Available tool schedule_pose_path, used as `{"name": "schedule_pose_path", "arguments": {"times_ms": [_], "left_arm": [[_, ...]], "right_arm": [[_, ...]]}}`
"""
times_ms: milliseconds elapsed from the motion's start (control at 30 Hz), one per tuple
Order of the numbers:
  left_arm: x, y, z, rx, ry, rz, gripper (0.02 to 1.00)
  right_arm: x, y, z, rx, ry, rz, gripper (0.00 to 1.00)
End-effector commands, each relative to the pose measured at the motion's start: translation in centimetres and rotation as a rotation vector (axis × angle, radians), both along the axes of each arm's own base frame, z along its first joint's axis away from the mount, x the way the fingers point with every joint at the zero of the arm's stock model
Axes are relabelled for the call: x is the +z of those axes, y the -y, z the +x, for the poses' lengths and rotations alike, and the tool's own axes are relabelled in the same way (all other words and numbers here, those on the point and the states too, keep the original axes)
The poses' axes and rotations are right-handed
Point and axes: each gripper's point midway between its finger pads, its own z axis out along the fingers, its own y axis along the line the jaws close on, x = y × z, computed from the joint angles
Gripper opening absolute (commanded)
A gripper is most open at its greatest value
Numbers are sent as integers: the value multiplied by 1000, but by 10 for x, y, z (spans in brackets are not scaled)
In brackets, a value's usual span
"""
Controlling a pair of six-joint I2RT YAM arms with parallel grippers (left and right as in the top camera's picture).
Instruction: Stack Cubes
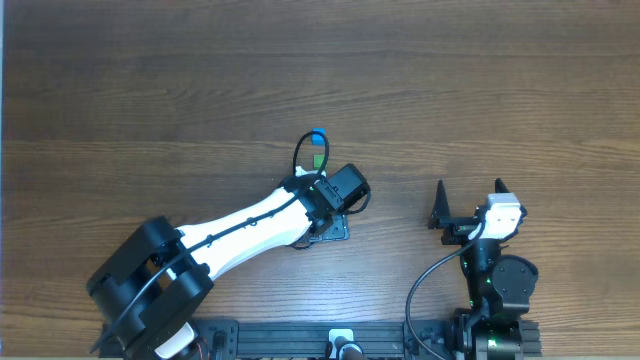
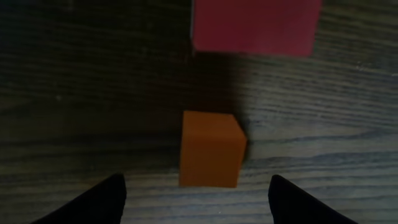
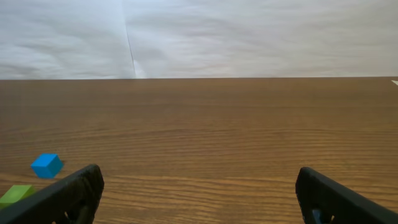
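Observation:
An orange cube rests on the wooden table just ahead of my left gripper. The gripper is open, a finger on each side, and touches nothing. A red cube lies a little beyond the orange one. In the top view the left arm reaches to the table's middle and covers both cubes. A green cube and a blue cube sit just past its wrist. My right gripper is open and empty near its base; its wrist view shows the blue cube and green cube off to one side.
The wooden table stretches bare to the far edge, where a white wall rises. A black cable loops from the left wrist beside the green cube.

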Motion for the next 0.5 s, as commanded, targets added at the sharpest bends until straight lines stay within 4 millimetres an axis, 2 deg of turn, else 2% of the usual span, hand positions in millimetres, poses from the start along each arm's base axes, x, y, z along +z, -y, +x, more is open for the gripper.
{"name": "schedule_pose_path", "arguments": {"times_ms": [33,267,500], "left_arm": [[-2,-2,6,12,25,12,728],[-14,-2,8,15,24,32,665],[-15,-1,12,17,39,31,599]], "right_arm": [[-2,0,0,-1,1,-2,991],[-2,0,0,-1,1,-2,991],[-2,0,0,-1,1,-2,993]]}}
